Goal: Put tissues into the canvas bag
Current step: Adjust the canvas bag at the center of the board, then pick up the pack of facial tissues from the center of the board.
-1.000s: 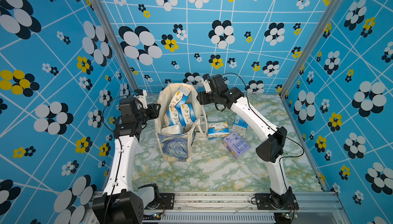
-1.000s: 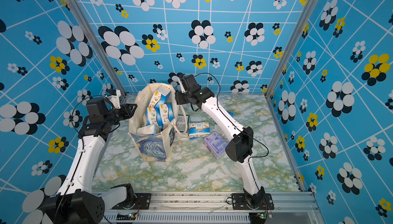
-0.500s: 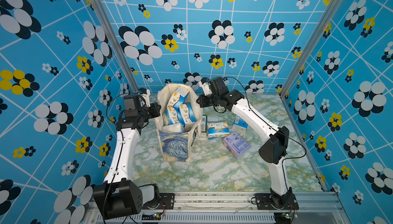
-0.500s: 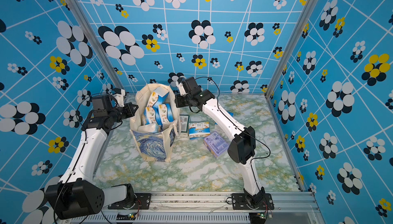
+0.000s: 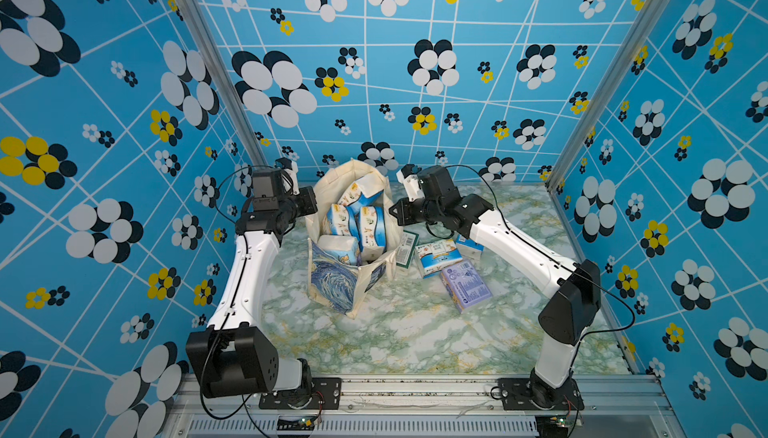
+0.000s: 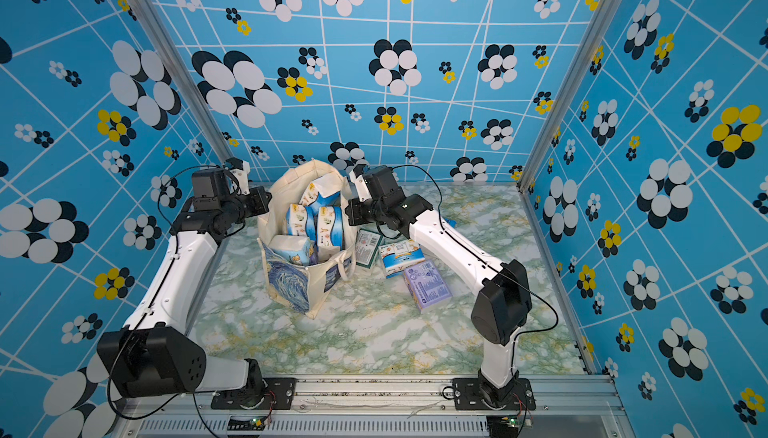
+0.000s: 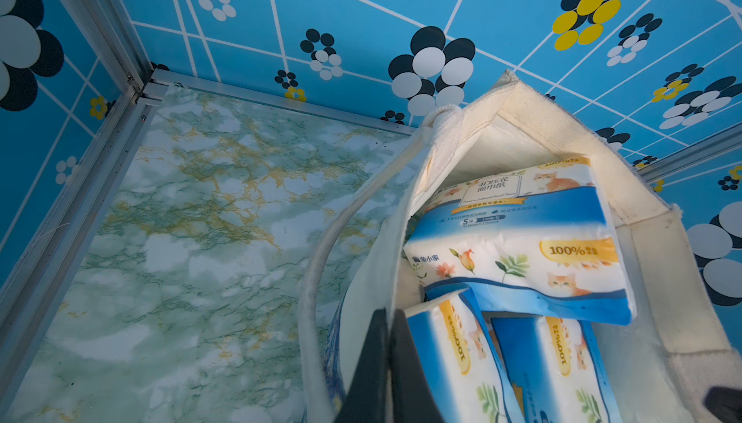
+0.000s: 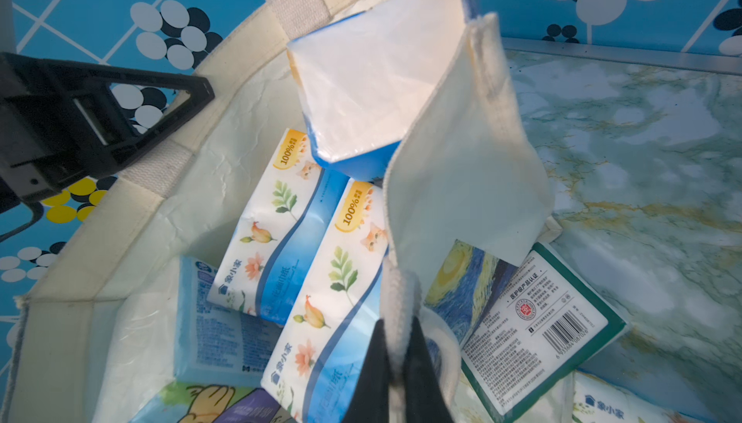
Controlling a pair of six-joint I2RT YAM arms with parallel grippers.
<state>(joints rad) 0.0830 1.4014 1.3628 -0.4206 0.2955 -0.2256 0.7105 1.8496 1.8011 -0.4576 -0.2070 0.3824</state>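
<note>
The cream canvas bag (image 5: 332,286) (image 6: 291,286) with a blue swirl print stands mid-table, mouth open, several blue-and-white tissues packs (image 5: 357,224) inside. My left gripper (image 5: 309,207) (image 7: 390,314) is shut on the bag's left wall (image 7: 373,272), next to a pack (image 7: 518,256). My right gripper (image 5: 392,211) (image 8: 397,324) is shut on the right rim's thick strap (image 8: 397,292). More tissues lie right of the bag: a green-edged pack (image 5: 406,249) (image 8: 534,328), a blue-and-white one (image 5: 438,255) and a lavender one (image 5: 465,290).
A further blue pack (image 5: 469,244) lies partly under my right forearm. The marble-print table (image 5: 395,340) is walled on three sides by blue flowered panels with metal corner posts (image 5: 216,70). The bag's rope handle (image 7: 321,240) hangs outside its left wall.
Both grippers have closed on opposite sides of the bag's rim. The left arm shifted slightly toward the bag, and the bag mouth now stands spread between them.
</note>
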